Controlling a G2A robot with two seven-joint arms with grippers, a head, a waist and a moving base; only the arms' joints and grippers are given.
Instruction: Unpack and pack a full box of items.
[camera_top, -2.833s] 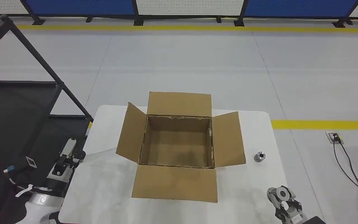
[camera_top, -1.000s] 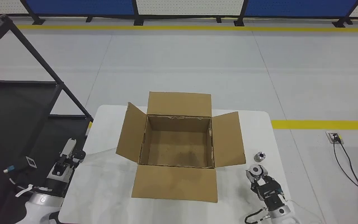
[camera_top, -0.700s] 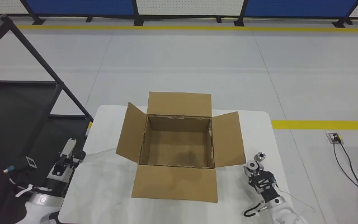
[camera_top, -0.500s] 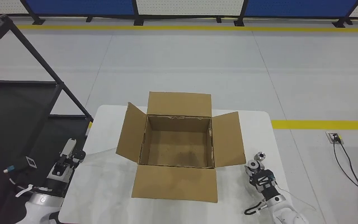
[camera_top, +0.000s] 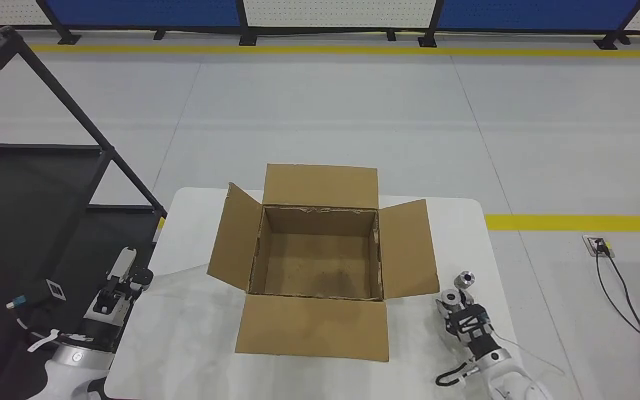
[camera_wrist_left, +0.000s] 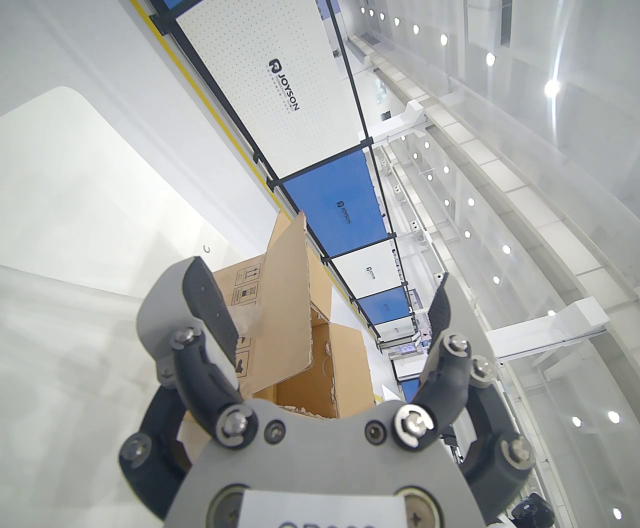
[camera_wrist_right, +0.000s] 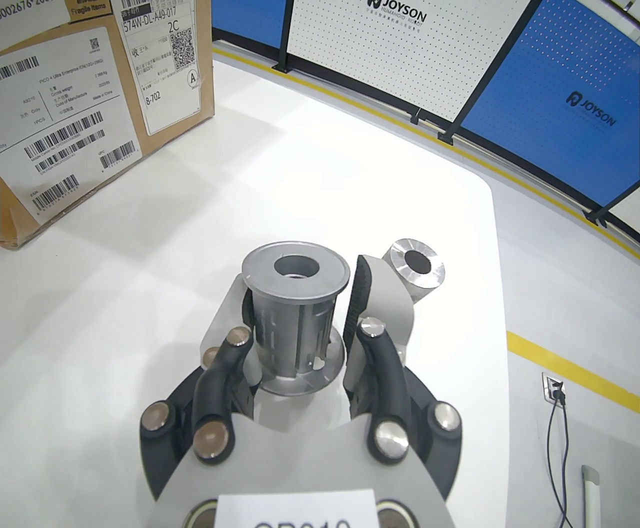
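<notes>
An open cardboard box (camera_top: 318, 262) with all flaps spread stands mid-table; its inside looks bare. My right gripper (camera_top: 456, 305) is near the table's right edge, to the right of the box (camera_wrist_right: 100, 100). It is shut on an upright flanged metal spool (camera_wrist_right: 295, 310), with the fingers (camera_wrist_right: 360, 295) at its body, between the flanges. A short metal cylinder (camera_wrist_right: 417, 267) stands on the table just beyond the right finger, also in the top view (camera_top: 465, 278). My left gripper (camera_wrist_left: 320, 282) is open and holds nothing; it sits off the table's left edge (camera_top: 120, 275), facing a box flap (camera_wrist_left: 290, 300).
The white table (camera_top: 190, 330) ends a short way right of the cylinder. A black frame rack (camera_top: 60, 200) stands left of the table. A floor socket with a cable (camera_top: 598, 245) lies to the right. Bare table surface lies in front of the box.
My right gripper has carried the spool from the table's near right corner forward to beside the small cylinder, then almost stopped. The left arm and box have not moved.
</notes>
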